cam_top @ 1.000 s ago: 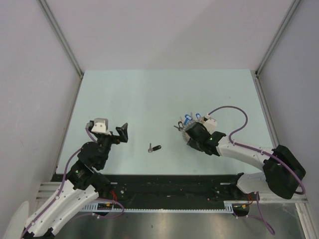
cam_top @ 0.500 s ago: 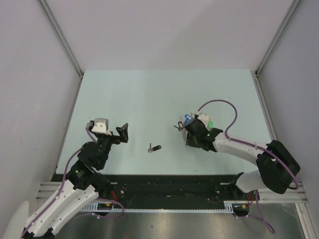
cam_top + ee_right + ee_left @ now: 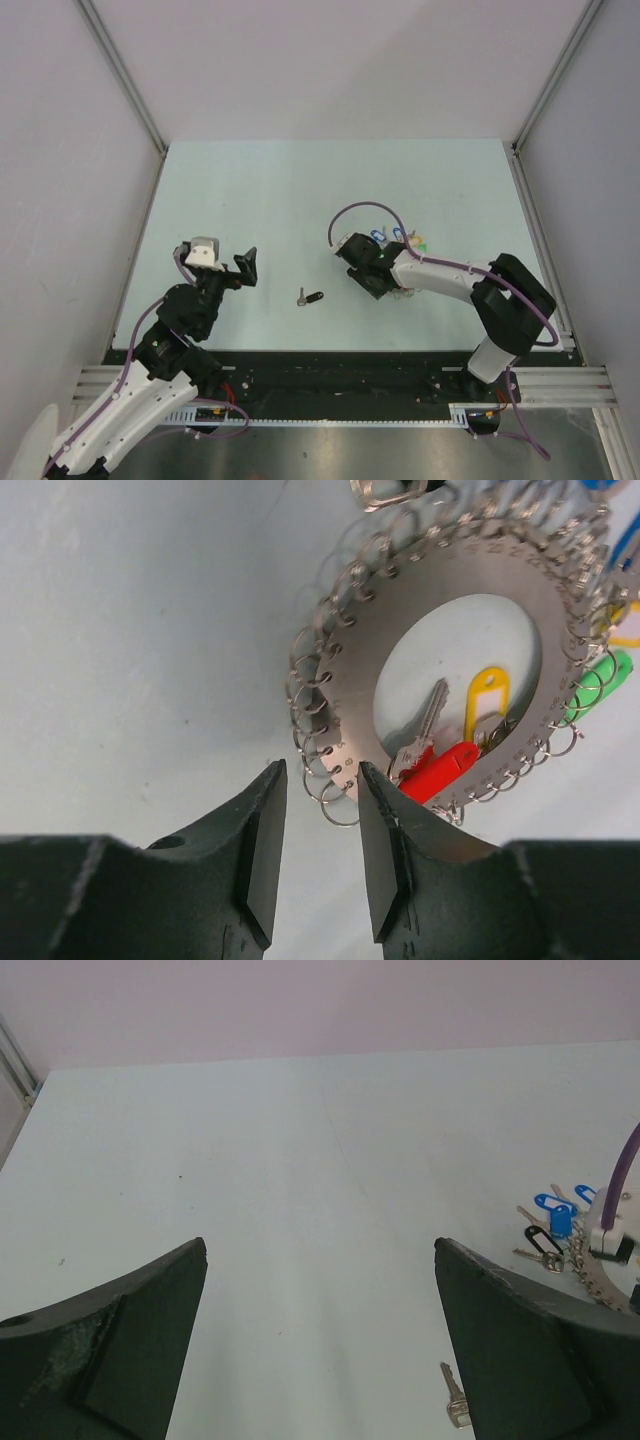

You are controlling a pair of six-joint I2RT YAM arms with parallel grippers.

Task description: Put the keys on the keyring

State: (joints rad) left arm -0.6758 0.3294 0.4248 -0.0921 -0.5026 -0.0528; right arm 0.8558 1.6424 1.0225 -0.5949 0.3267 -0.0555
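The keyring (image 3: 348, 685) is a flat silver numbered disc with many small split rings round its rim. A silver key (image 3: 426, 720), a red tag (image 3: 440, 770) and a yellow tag (image 3: 486, 695) lie in its middle hole. My right gripper (image 3: 322, 772) is narrowly open at the disc's near rim, with one small split ring (image 3: 340, 805) between the fingers. In the top view my right gripper (image 3: 372, 285) covers most of the ring, and blue-tagged keys (image 3: 385, 238) show beyond it. A loose dark-headed key (image 3: 310, 297) lies between the arms. My left gripper (image 3: 240, 270) is open and empty.
The left wrist view shows the loose key (image 3: 455, 1407) beside my right finger (image 3: 540, 1350), and the ring's blue tags (image 3: 555, 1215) at far right. A green tag (image 3: 600, 680) lies outside the disc. Metal rails edge the table (image 3: 300, 190).
My right arm has swung left and turned, so its gripper now sits over the ring's left rim instead of its right side. The left arm and loose key have not moved.
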